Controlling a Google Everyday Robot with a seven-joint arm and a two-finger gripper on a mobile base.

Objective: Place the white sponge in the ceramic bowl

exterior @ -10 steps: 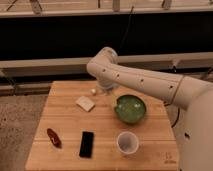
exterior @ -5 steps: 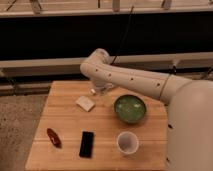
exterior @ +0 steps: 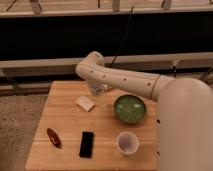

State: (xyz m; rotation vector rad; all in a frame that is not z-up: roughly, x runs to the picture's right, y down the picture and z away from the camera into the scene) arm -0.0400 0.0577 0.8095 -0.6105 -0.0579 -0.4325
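Reaching in from 3 o'clock, the white arm (exterior: pixel 125 80) crossed the wooden table (exterior: pixel 60 112), bent near 12 o'clock and hung the gripper (exterior: pixel 99 92) low over the tabletop. Whether the gripper was released or clenched could not be told. The ceramic bowl (exterior: pixel 130 108) showed only its speckled inside. A white cup (exterior: pixel 127 143) stood at the bowl's 6 o'clock. The white sponge (exterior: pixel 85 103) lay flat on the table near the gripper's 7 o'clock, apart from the bowl.

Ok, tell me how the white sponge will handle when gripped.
The white sponge looks small and thin, so probably light. Lying flat on the table, it likely slides rather than rolls. The gripper hangs close beside it.
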